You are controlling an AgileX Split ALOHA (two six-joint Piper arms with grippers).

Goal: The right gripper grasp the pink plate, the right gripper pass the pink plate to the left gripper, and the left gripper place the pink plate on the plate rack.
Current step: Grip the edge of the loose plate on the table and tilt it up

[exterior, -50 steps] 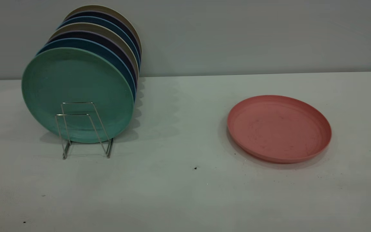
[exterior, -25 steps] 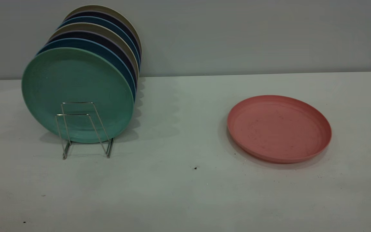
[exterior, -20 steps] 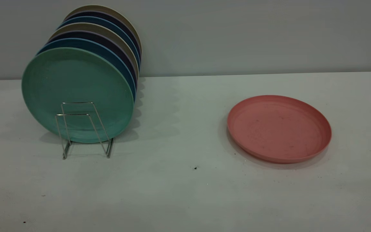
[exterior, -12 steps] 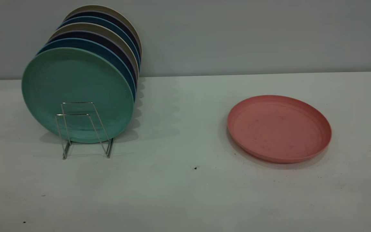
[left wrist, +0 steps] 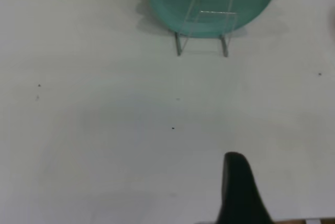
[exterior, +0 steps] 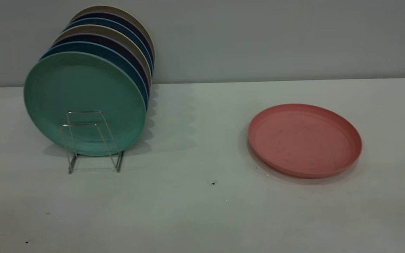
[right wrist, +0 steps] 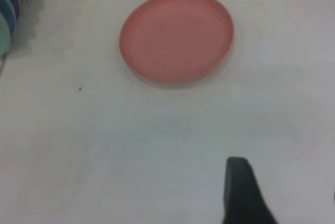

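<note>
The pink plate [exterior: 304, 140] lies flat on the white table at the right; it also shows in the right wrist view [right wrist: 176, 36]. The plate rack [exterior: 91, 140] stands at the left, its front wire loops bare in front of a teal-green plate [exterior: 83, 95]; the left wrist view shows the rack [left wrist: 205, 28] too. Neither gripper shows in the exterior view. My right gripper [right wrist: 287, 179] is open and empty, well short of the pink plate. My left gripper [left wrist: 285, 182] is open and empty above bare table, well short of the rack. Only one black finger of each shows clearly.
Several plates in blue, dark purple and beige [exterior: 118, 38] stand in the rack behind the teal-green one. A grey wall runs behind the table. Bare table [exterior: 195, 140] lies between rack and pink plate. A small dark speck [exterior: 213, 183] sits near the middle.
</note>
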